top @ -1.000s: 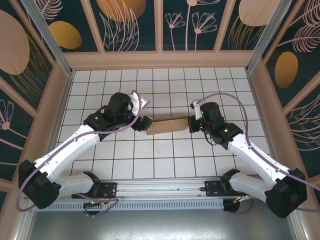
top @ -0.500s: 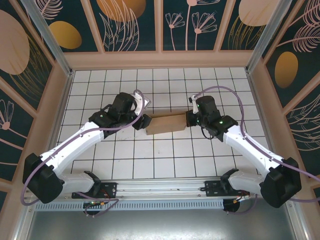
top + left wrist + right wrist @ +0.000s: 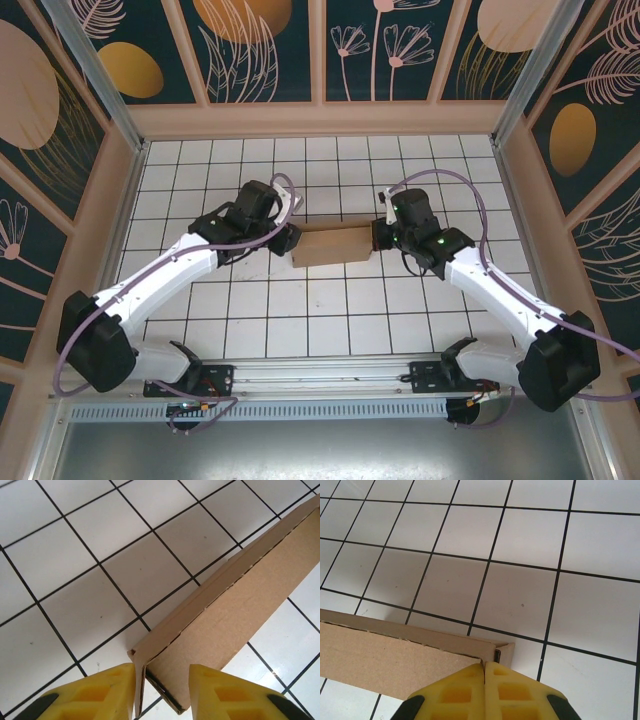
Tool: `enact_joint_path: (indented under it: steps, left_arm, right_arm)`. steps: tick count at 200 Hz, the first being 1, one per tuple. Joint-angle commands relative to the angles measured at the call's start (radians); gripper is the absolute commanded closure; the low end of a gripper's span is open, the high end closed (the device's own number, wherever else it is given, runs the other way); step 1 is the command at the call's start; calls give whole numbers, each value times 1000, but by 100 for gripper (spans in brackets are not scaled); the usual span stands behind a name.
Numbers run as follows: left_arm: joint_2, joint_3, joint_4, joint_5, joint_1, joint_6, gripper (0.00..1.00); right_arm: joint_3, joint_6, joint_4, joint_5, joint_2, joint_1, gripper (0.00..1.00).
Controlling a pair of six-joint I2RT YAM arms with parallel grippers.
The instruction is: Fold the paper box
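The paper box [image 3: 333,245] is opened up, held in the air above mid-table. My left gripper [image 3: 285,238] is at its left end. In the left wrist view the yellow fingers [image 3: 107,692] straddle that end of the box [image 3: 240,605]. One finger rests against a loose end flap and the other sits at the near corner, so my left gripper [image 3: 162,682] is closing on it. My right gripper [image 3: 380,235] is at the box's right end. Its tips [image 3: 484,666] are pressed together with the box's thin cardboard edge between them, and they touch the corner of the box [image 3: 385,655].
The floor is white tile with black grid lines [image 3: 320,320]. Low wooden walls [image 3: 320,118] close it in at the back and both sides. Both arms' purple cables [image 3: 455,180] arch above the wrists. There is free tile in front of and behind the box.
The left gripper is still at the box's left end and its jaws have narrowed around it. The right gripper shifted slightly toward the back, still shut. The box nudged a little toward the back.
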Motion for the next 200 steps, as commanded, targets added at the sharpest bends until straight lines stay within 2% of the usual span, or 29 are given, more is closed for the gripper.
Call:
enact_joint_path:
  steps: [1,22,36,62,73,131,200]
  left_arm:
    - [23,35,-43,-25,3,-13,73]
    - [37,45,-49,-25,3,-10,81]
    - [49,51,-56,-29,4,-10,83]
    - [57,63,-70,-29,5,-12,95]
    - [58,68,-73,-27,5,-19,97]
    - [88,110,-50,77,4,-181,97]
    - [143,159,-21,73,4,-381,98]
  right_arm:
    - [8,20,-64,9,20,-5,100]
    - [7,17,-65,8,20,-4,100]
    - [7,17,-65,-13,20,-5,100]
    - [5,17,-62,-18,20,-4,100]
    - [5,19,-63,-20,21,-5,100]
    - [13,49,-57,-25,24,-5,100]
    - [2,112,-21,-14,28,-3,100]
